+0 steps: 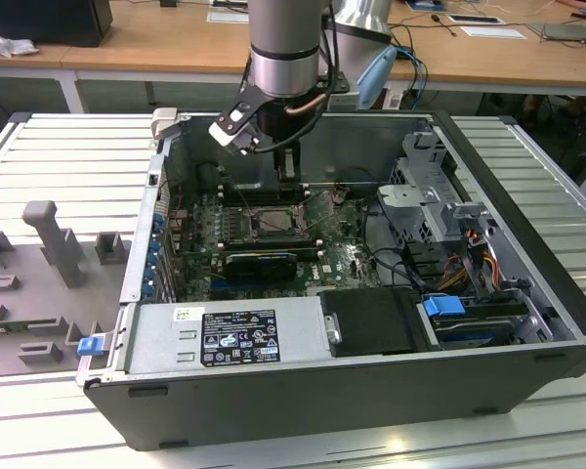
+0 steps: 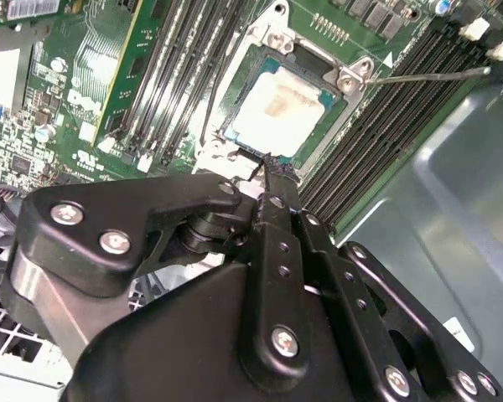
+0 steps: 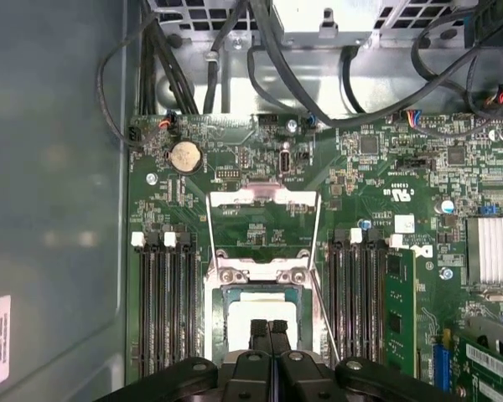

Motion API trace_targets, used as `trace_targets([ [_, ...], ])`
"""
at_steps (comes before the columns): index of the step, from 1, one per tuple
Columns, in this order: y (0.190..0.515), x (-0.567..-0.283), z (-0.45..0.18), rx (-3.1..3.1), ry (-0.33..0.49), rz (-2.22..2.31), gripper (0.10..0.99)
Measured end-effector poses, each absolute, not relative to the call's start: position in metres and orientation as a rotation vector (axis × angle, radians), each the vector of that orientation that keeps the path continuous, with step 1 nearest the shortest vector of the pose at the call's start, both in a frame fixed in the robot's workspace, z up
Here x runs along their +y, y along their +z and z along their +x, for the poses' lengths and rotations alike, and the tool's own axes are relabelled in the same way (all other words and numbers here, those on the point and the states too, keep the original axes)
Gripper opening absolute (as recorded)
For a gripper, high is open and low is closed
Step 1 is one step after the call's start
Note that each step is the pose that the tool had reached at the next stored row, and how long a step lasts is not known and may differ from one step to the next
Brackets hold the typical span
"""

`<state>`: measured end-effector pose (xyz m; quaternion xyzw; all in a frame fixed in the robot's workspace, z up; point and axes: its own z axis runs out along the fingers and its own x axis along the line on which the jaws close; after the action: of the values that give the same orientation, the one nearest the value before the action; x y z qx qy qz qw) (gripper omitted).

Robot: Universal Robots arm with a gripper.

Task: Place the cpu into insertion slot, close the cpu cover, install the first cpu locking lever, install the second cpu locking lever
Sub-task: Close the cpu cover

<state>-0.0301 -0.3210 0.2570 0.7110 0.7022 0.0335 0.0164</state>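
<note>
The cpu [image 2: 277, 113] lies flat in the insertion slot [image 1: 273, 221] on the green motherboard, its pale top showing. The grey cpu cover [image 3: 264, 276] is still open, swung up beside the socket [image 3: 239, 318]. A thin metal locking lever [image 2: 427, 75] juts out from one socket corner, and another wire lever [image 2: 210, 105] runs along the opposite side. My gripper [image 2: 268, 163] is shut with nothing between its fingers. Its tips hover just over the socket's edge in both wrist views [image 3: 269, 327]. In the exterior view the gripper [image 1: 286, 184] reaches down into the open case.
Long black memory slots [image 3: 163, 310] flank the socket on both sides. A black card [image 1: 259, 262] sits in front of it, then the power supply [image 1: 225, 337]. A drive cage [image 1: 439, 205] and cables fill the exterior view's right. The case wall [image 3: 50, 209] stands close by.
</note>
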Motion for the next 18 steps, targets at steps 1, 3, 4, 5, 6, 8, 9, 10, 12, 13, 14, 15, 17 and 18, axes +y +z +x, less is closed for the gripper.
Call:
trace_targets([
  [1, 0.257, -0.321, -0.03, 2.183, 0.104, 2.211, 0.106],
  [3, 0.257, -0.321, -0.027, 2.183, 0.104, 2.211, 0.106],
  [4, 0.257, -0.321, -0.027, 2.183, 0.104, 2.211, 0.106],
  [5, 0.258, -0.321, -0.027, 2.183, 0.104, 2.211, 0.106],
  [6, 0.262, -0.321, -0.027, 2.183, 0.104, 2.211, 0.106],
  [8, 0.268, -0.321, -0.026, 2.183, 0.104, 2.211, 0.106],
  [9, 0.268, -0.321, -0.023, 2.183, 0.104, 2.211, 0.106],
  [10, 0.268, -0.321, -0.019, 2.184, 0.103, 2.212, 0.106],
  [12, 0.268, -0.321, -0.015, 2.184, 0.103, 2.212, 0.106],
  [13, 0.268, -0.321, -0.005, 2.185, 0.099, 2.213, 0.106],
  [14, 0.267, -0.321, 0.002, 2.185, 0.1, 2.213, 0.106],
  [15, 0.267, -0.321, 0.005, 2.185, 0.1, 2.213, 0.106],
  [17, 0.267, -0.321, 0.008, 2.185, 0.099, 2.213, 0.106],
  [18, 0.267, -0.321, 0.009, 2.185, 0.099, 2.213, 0.106],
])
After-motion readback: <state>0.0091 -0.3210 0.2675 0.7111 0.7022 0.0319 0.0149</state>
